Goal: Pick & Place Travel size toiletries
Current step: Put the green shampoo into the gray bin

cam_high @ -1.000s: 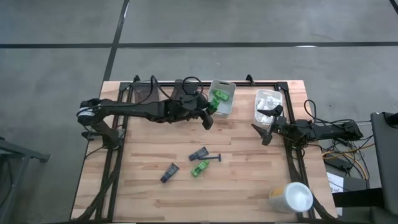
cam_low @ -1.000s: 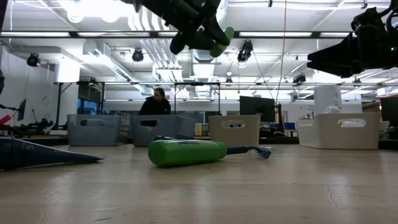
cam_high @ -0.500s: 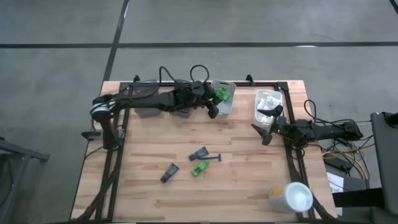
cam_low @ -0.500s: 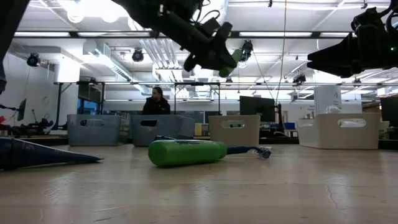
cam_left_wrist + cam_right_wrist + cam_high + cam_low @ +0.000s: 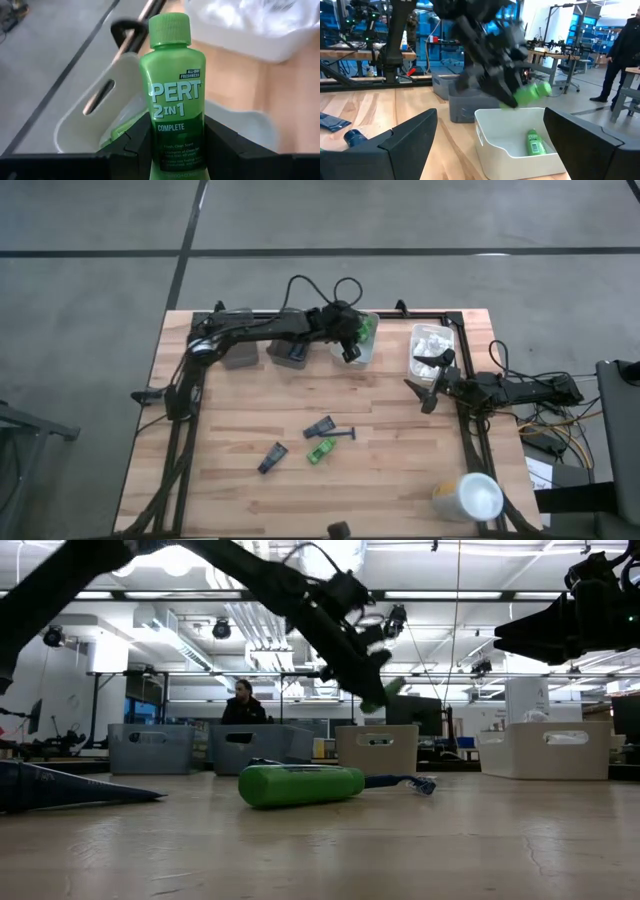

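Now the left gripper (image 5: 352, 340) holds a green bottle (image 5: 172, 95) over the clear bin (image 5: 366, 350).

Nearest on the surface (image 5: 400, 480) stands the white cup (image 5: 468, 497); toward the middle lie a dark blue piece (image 5: 271, 457), a second green bottle (image 5: 321, 449), another dark blue piece (image 5: 320, 426) and a blue razor (image 5: 345, 433). Farther back, the right gripper (image 5: 428, 378) hangs by the surface's right edge, its fingers spread wide and empty, beside the bin of white packets (image 5: 433, 345). At the far edge, the left gripper's fingers are clamped on the bottle's lower body, cap pointing outward, above the clear bin, where one more green bottle (image 5: 534, 141) already lies. Two grey bins (image 5: 238, 352) sit beside it.
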